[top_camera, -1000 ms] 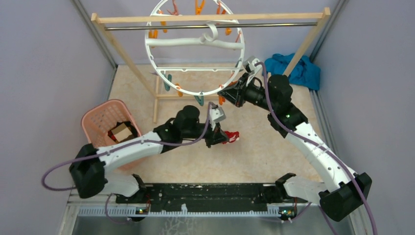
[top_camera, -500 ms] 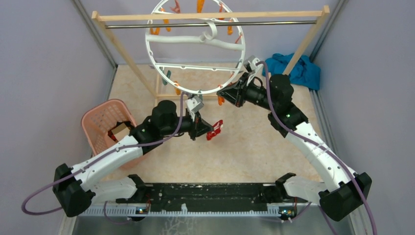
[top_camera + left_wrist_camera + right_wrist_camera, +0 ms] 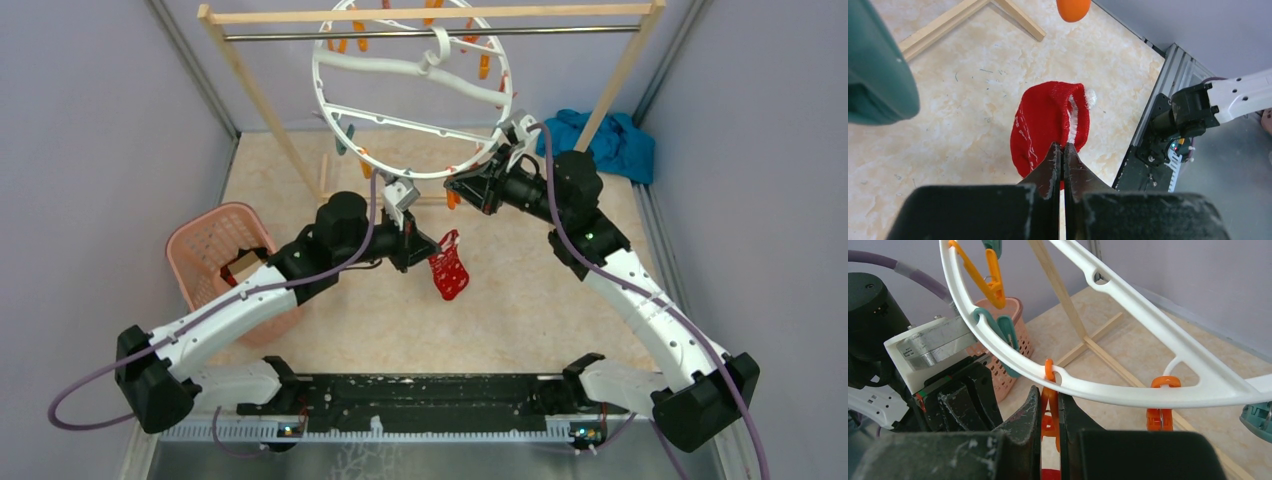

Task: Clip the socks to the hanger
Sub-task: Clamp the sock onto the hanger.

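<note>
Left tool [image 3: 427, 247] is gripping the red sock [image 3: 448, 272] by one edge, its two fingers pressed tightly together on the fabric. In the left wrist view this tool [image 3: 1063, 150] is pinching the red sock [image 3: 1048, 120] near its white-trimmed opening, and the rest of the sock is hanging free above the table [image 3: 520, 300]. The sock is hanging just below and in front of the lower rim of the hanger [image 3: 380, 65], close to the right tool [image 3: 456, 190] but apart from it.

The right tool [image 3: 1049, 412] is squeezing an orange clip [image 3: 1050, 390] between its fingers. This clip is dangling from a hole in the rim of the hanger [image 3: 1128, 307], and other orange and teal clips are hanging along the same rim. The hanger is hanging by its hook from the metal bar of the wooden rack [image 3: 300, 14] and is tilting toward the right tool.

A pink basket [image 3: 200, 245] is sitting on the left side of the table with a brown and beige bundle [image 3: 250, 268] lying inside it. A teal cloth [image 3: 610, 140] is lying in the far right corner, behind the right arm.
</note>
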Controlling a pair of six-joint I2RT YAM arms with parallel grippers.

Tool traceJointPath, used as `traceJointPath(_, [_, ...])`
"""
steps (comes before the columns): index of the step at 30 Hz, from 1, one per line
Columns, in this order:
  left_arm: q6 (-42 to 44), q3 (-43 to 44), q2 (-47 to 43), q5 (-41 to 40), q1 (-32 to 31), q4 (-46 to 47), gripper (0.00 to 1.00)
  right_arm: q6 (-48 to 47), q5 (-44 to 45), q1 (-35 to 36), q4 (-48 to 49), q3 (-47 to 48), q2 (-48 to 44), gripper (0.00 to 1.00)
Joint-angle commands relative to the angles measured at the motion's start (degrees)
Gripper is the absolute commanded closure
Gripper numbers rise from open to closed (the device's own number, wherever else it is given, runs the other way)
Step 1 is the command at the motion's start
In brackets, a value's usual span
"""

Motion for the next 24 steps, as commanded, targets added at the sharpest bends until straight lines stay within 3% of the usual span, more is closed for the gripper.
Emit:
traceJointPath(1, [-4.92, 0.93, -0.65, -5.08, -1.25, 5.41, 1.0, -0.9, -3.67, 0.33, -6.36, 0.35, 0.17, 1.0])
traceJointPath(9, [-8.98, -1.9, -4.6, -14.89, -4.68, 5.69, 1.0, -0.69, -3.1, 0.38, -6.38, 1.12, 0.67, 1.0])
traceJointPath(16, [-7.2, 0.76, -6.48, -14.51, -5.04, 0.27, 1.0, 0.1, -2.75, 0.38, -5.94, 1.65, 1.17, 1.0])
traceJointPath(24, [-11.47, 0.59, -9.54, -24.43, -5.4, 0.85, 1.0, 0.52, -2.74, 0.38, -5.32, 1.96, 1.55, 1.0])
